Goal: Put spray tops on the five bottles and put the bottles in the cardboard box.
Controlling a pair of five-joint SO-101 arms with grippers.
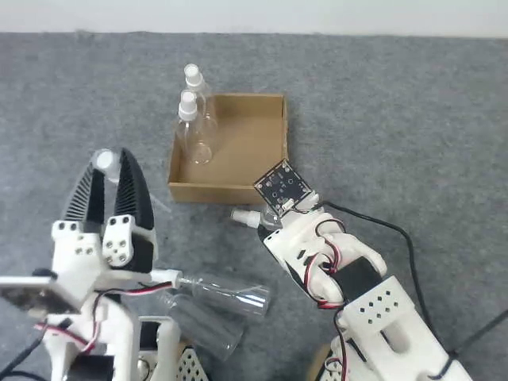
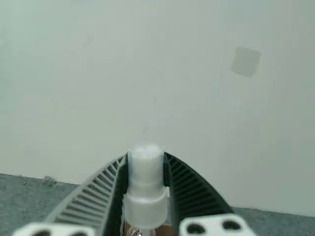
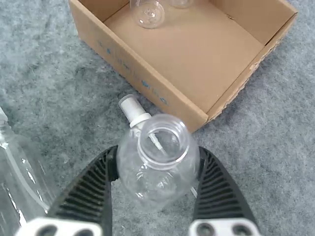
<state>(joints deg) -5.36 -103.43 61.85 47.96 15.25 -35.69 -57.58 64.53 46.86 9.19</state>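
Note:
My left gripper (image 1: 111, 159) points upward at the left of the table, shut on a white spray top (image 2: 145, 182). My right gripper (image 3: 157, 157) is shut on a clear bottle (image 3: 157, 169) with a bare open neck, held just in front of the cardboard box (image 1: 226, 193). Another white spray top (image 3: 133, 110) lies on the carpet between that bottle and the box wall (image 3: 142, 78); it is the spray top (image 1: 246, 216) in the high view. Two clear bottles with spray tops (image 1: 194, 119) stand in the box's back left corner.
Two more clear bottles lie on the grey carpet between the arms: one (image 1: 230, 294) with a white top at its neck, and another (image 1: 202, 325) closer to the front. The right arm's cables (image 1: 397, 238) trail to the right.

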